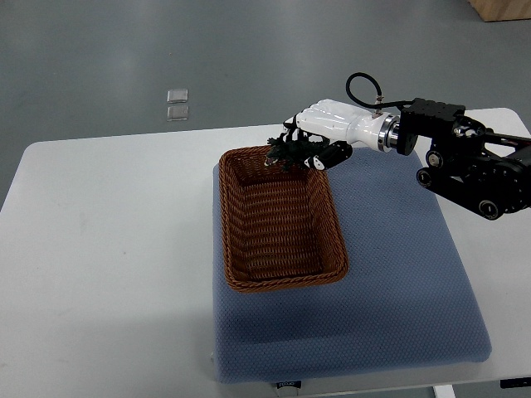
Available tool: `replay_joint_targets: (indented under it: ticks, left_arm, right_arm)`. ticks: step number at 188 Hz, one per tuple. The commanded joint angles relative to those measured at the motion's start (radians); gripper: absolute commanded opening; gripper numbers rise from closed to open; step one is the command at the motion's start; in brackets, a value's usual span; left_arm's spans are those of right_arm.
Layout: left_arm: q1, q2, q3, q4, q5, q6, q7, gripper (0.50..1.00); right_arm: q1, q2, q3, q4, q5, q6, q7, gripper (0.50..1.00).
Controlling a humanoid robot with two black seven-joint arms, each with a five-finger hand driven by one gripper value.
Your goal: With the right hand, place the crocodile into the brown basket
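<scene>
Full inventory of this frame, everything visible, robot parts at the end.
table: 1, white, fills most of the frame
mat: 1, blue-grey, on the table's right half
brown basket: 1, brown wicker, on the mat's left part, nothing lying inside
crocodile: 1, dark, held over the basket's far rim
square tiles: 2, pale and clear-looking, on the grey floor beyond the table
wooden object: 1, light brown, top right corner, mostly cut off
right arm: 1, black, enters from the right edge
right hand: 1, white with black fingers, curled on the crocodile
left hand: not in view
</scene>
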Motion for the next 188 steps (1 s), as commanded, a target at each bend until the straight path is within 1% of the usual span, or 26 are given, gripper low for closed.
replay_joint_targets:
  ticks: [1, 23, 101, 107, 111, 112, 113, 114, 115, 116, 118, 119, 120, 121, 122, 124, 125, 126, 127, 128, 131, 132, 142, 150, 173, 188]
  left_arm:
    - [0.000, 0.000, 0.000, 0.000, 0.000, 0.000, 0.000, 1.000]
    - [0.000, 0.000, 0.000, 0.000, 0.000, 0.000, 0.000, 1.000]
    - [0.000, 0.000, 0.000, 0.000, 0.000, 0.000, 0.000, 1.000]
    - [0.000, 0.000, 0.000, 0.000, 0.000, 0.000, 0.000, 1.000]
    - [0.000, 0.000, 0.000, 0.000, 0.000, 0.000, 0.000, 1.000]
    - [0.000, 0.000, 0.000, 0.000, 0.000, 0.000, 0.000, 1.000]
    - [0.000, 0.000, 0.000, 0.000, 0.000, 0.000, 0.000, 1.000]
    - [0.000, 0.000, 0.000, 0.000, 0.000, 0.000, 0.000, 1.000]
    - [0.000, 0.000, 0.000, 0.000, 0.000, 0.000, 0.000, 1.000]
    - [0.000, 0.000, 0.000, 0.000, 0.000, 0.000, 0.000, 1.000]
    - [0.000, 0.000, 0.000, 0.000, 0.000, 0.000, 0.000, 1.000]
    - [0.000, 0.000, 0.000, 0.000, 0.000, 0.000, 0.000, 1.000]
    - [0.000, 0.000, 0.000, 0.000, 0.000, 0.000, 0.000, 1.000]
    - [0.000, 0.000, 0.000, 0.000, 0.000, 0.000, 0.000, 1.000]
    - [0.000, 0.000, 0.000, 0.000, 0.000, 0.000, 0.000, 1.000]
    - [0.000, 0.000, 0.000, 0.000, 0.000, 0.000, 0.000, 1.000]
    - [0.000, 0.000, 0.000, 0.000, 0.000, 0.000, 0.000, 1.000]
    - [0.000, 0.000, 0.000, 0.000, 0.000, 0.000, 0.000, 1.000]
    - [0.000, 0.000, 0.000, 0.000, 0.000, 0.000, 0.000, 1.000]
    - [0.000, 0.000, 0.000, 0.000, 0.000, 0.000, 0.000, 1.000]
    - [0.000, 0.000, 0.000, 0.000, 0.000, 0.000, 0.000, 1.000]
    - [0.000, 0.000, 0.000, 0.000, 0.000, 0.000, 0.000, 1.000]
    - [0.000, 0.000, 0.000, 0.000, 0.000, 0.000, 0.000, 1.000]
    - [0.000, 0.000, 0.000, 0.000, 0.000, 0.000, 0.000, 1.000]
    - [0.000, 0.000, 0.000, 0.000, 0.000, 0.000, 0.000, 1.000]
    - [0.000, 0.000, 0.000, 0.000, 0.000, 0.000, 0.000, 1.000]
  right_arm:
    - [-0.005, 0.013, -0.009, 0.013, 0.000, 0.003, 0.003, 0.500]
    - [-0.008, 0.015, -0.054, 0.015, -0.002, 0.001, 0.017, 0.500]
    - [-0.025, 0.027, -0.069, 0.015, -0.014, 0.000, 0.017, 0.500]
    - [-0.025, 0.027, -0.069, 0.015, -0.014, 0.000, 0.017, 0.527]
    - [-0.026, 0.027, -0.071, 0.015, -0.014, 0.000, 0.017, 0.556]
    - [-0.026, 0.027, -0.069, 0.013, -0.014, 0.000, 0.017, 0.572]
    - [-0.026, 0.027, -0.069, 0.013, -0.014, 0.000, 0.017, 0.572]
    - [-0.026, 0.027, -0.071, 0.013, -0.014, 0.000, 0.015, 0.592]
    - [-0.026, 0.027, -0.071, 0.013, -0.014, 0.000, 0.015, 0.592]
    - [-0.026, 0.027, -0.071, 0.013, -0.016, 0.000, 0.017, 0.615]
    - [-0.026, 0.027, -0.071, 0.013, -0.016, 0.000, 0.017, 0.615]
    - [-0.026, 0.027, -0.069, 0.015, -0.016, -0.002, 0.017, 0.641]
    - [-0.026, 0.027, -0.069, 0.015, -0.016, -0.002, 0.017, 0.641]
    - [-0.026, 0.027, -0.069, 0.015, -0.016, -0.002, 0.017, 0.670]
    - [-0.026, 0.027, -0.069, 0.015, -0.016, -0.002, 0.017, 0.670]
    - [-0.028, 0.027, -0.069, 0.013, -0.014, -0.002, 0.015, 0.719]
    - [-0.028, 0.027, -0.069, 0.013, -0.014, -0.002, 0.015, 0.719]
    - [-0.028, 0.027, -0.069, 0.015, -0.014, -0.003, 0.015, 0.743]
    - [-0.028, 0.027, -0.069, 0.015, -0.014, -0.003, 0.015, 0.744]
    - [-0.028, 0.027, -0.069, 0.013, -0.014, -0.003, 0.015, 0.766]
    - [-0.029, 0.027, -0.068, 0.013, -0.016, -0.006, 0.015, 0.785]
    - [-0.031, 0.027, -0.069, 0.013, -0.014, -0.008, 0.017, 0.803]
    - [-0.035, 0.027, -0.068, 0.013, -0.014, -0.023, 0.015, 0.868]
    - [-0.038, 0.027, -0.068, 0.012, -0.014, -0.034, 0.015, 0.901]
    - [-0.043, 0.027, -0.068, 0.012, -0.014, -0.040, 0.014, 0.923]
    - [-0.044, 0.027, -0.066, 0.012, -0.014, -0.042, 0.014, 0.924]
